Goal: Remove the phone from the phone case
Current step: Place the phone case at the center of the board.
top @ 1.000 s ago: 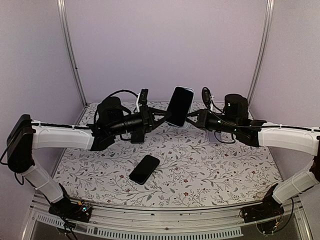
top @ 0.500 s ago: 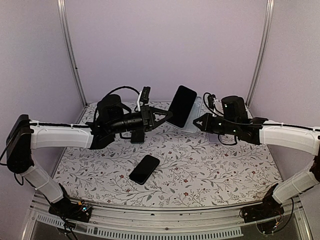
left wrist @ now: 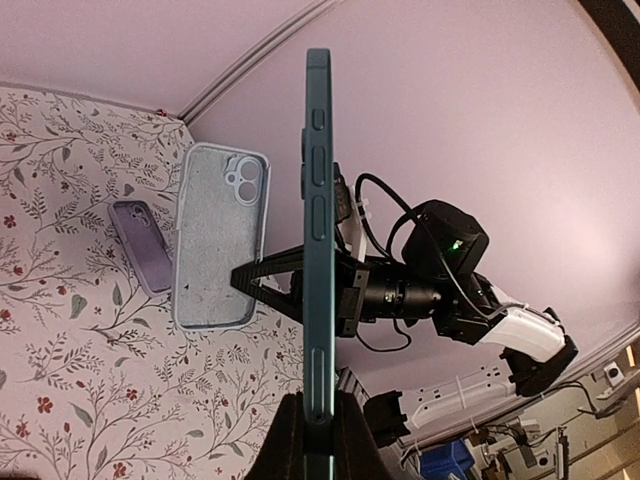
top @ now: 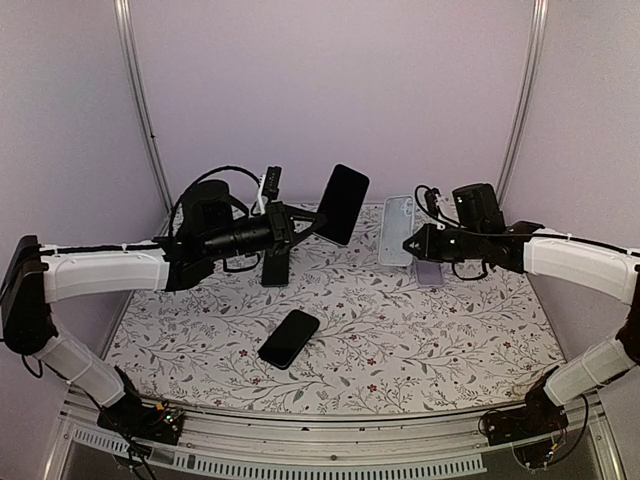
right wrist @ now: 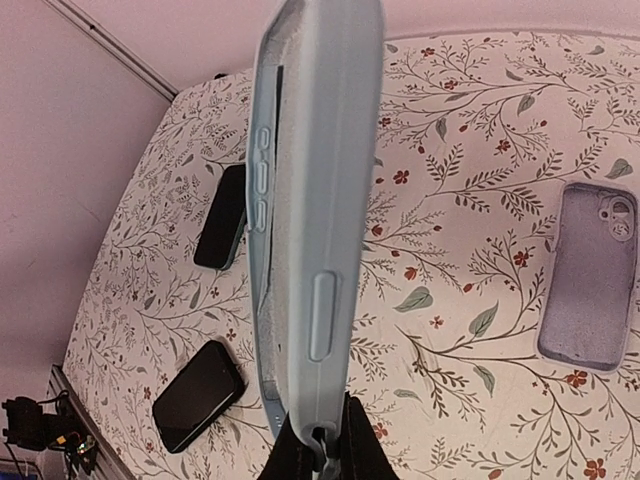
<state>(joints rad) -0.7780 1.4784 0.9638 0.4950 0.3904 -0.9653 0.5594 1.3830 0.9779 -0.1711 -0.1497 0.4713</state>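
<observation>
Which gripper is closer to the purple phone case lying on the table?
Right. The right gripper, holding the pale blue case, hangs just above and beside the purple case. The left gripper, holding the phone, is farther off toward the left arm's side.

The top camera looks down from above and behind the robot, taking in the whole floral surface [top: 420,330]. The left wrist camera sits close behind the left pincer [left wrist: 318,415], facing along the edge of the phone [left wrist: 318,250] toward the right arm [left wrist: 450,290]. The right wrist camera looks past the phone case [right wrist: 320,200] down onto the surface. Both wrist views share the purple case [left wrist: 140,245].
</observation>
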